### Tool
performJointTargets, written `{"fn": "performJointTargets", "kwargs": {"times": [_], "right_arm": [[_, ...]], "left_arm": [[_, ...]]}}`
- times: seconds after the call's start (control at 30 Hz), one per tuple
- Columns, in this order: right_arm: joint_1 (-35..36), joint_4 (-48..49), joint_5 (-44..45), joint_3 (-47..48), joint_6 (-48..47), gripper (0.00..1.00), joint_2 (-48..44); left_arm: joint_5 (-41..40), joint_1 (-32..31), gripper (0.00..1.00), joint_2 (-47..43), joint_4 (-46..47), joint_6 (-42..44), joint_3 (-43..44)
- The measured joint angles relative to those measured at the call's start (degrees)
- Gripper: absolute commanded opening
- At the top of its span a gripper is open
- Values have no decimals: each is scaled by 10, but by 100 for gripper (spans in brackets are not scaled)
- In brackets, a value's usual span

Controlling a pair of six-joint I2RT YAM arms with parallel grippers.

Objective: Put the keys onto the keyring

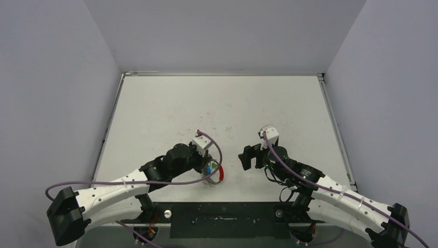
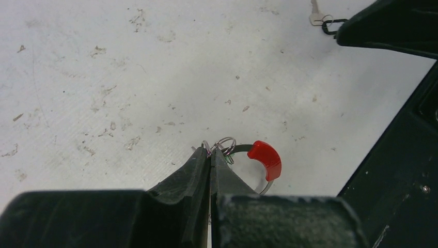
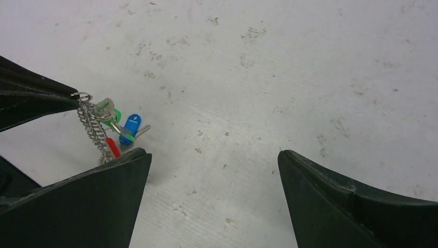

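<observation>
1. Left gripper (image 2: pixel 210 154): we find its fingers pressed together, pinching the small split rings at the top of the keyring (image 3: pixel 93 129). In the right wrist view the silvery-grey coil hangs down from that pinch point, with the red section (image 2: pixel 265 159) at its lower part.

2. Keys: we see a green-headed key (image 3: pixel 115 114) and a blue-headed key (image 3: pixel 132 125) hanging against the coil, just below the pinch. We cannot tell which ring each key is threaded on.

3. Location: we place the keyring close to the near edge of the table (image 1: pixel 217 103), slightly left of that edge's middle.

4. Right gripper (image 3: pixel 214 153): its fingers are spread wide and hold nothing. It sits near the near edge, just right of the keyring and apart from it, with its opening facing the keyring.

5. Other items: in the left wrist view we note a thin black wire loop (image 2: pixel 333 25) on the table, touching a small pale metal piece (image 2: pixel 315 18) and partly hidden by a dark part of the right arm.
</observation>
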Motion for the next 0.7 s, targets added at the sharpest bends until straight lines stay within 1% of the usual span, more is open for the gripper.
{"fn": "performJointTargets", "kwargs": {"times": [0.13,0.23,0.27,0.3,0.33,0.37,0.4,0.43,0.47,0.5,0.7], "right_arm": [[-10,-34,50,10,36,100,0],[-21,-43,64,14,57,100,1],[-27,-48,64,16,63,100,3],[-33,-51,64,17,69,100,7],[-40,-53,62,17,74,100,12],[-47,-54,57,17,78,100,20],[-55,-55,49,18,82,100,27],[-64,-57,39,18,85,100,38],[-73,-59,28,18,87,100,48],[-82,-60,16,18,89,100,57],[-126,-31,-72,18,105,100,120]], "left_arm": [[-4,25,0,88,-37,-13,66],[2,56,0,140,-44,-15,102],[6,70,3,154,-43,-15,111],[11,80,15,164,-42,-16,116],[16,95,32,178,-39,-17,124],[20,103,47,186,-38,-17,129],[24,112,60,196,-35,-19,135],[28,119,69,206,-34,-21,143],[32,124,75,216,-32,-23,152],[35,128,79,224,-31,-24,161],[47,151,91,237,-50,-50,208]]}}
